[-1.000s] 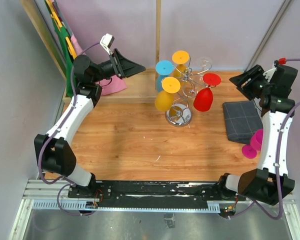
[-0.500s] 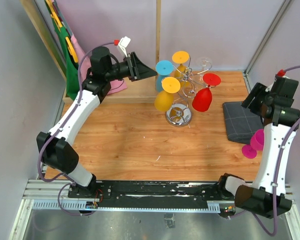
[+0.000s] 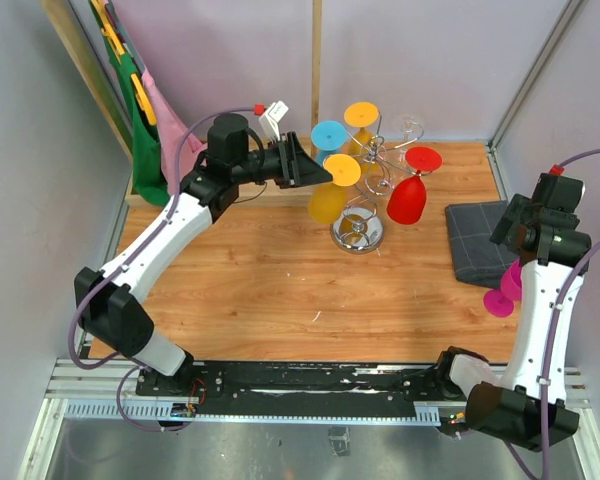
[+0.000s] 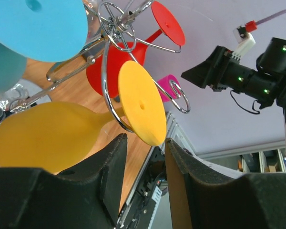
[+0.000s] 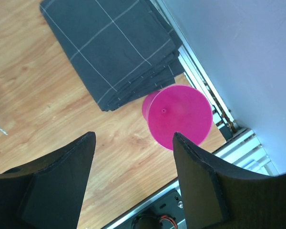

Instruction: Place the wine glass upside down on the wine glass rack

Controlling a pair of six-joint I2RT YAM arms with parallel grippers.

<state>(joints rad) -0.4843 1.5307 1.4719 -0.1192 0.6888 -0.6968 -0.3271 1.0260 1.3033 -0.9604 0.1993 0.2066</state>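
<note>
**Top view.** The wine glass rack (image 3: 358, 232) stands at 12 o'clock on the table (image 3: 260, 280). It carries five glasses hung upside down: one blue glass (image 3: 329, 135), two yellow glasses (image 3: 327, 203), one red glass (image 3: 406, 200) and one clear glass (image 3: 410, 124). The one magenta wine glass (image 3: 513, 280) is not yet hung. It sits at 4 o'clock by the table's right edge, just off the one folded grey cloth (image 3: 480, 240). Your right arm (image 3: 545, 300) hangs above it. Your left gripper (image 3: 326, 176) points at the rack from 9 o'clock.

**Left wrist view.** The left gripper's jaws are parted by a narrow gap and hold nothing. The foot of a yellow glass lies just beyond the tips, at 12 o'clock. Keep this arm off that foot, I'd say, as a nudge could swing the hung glasses.

**Right wrist view.** The right gripper (image 5: 132, 138) is spread wide and empty. The magenta glass's open mouth faces the lens between the fingers, a little toward 2 o'clock and at 5 o'clock from the cloth. I cannot tell whether the glass stands or leans. The step looks like the pickup. Centre over the glass before you descend and close on the stem or the narrow part, not on the rim. Keep clear of the cloth's edge and the table rail.
</note>
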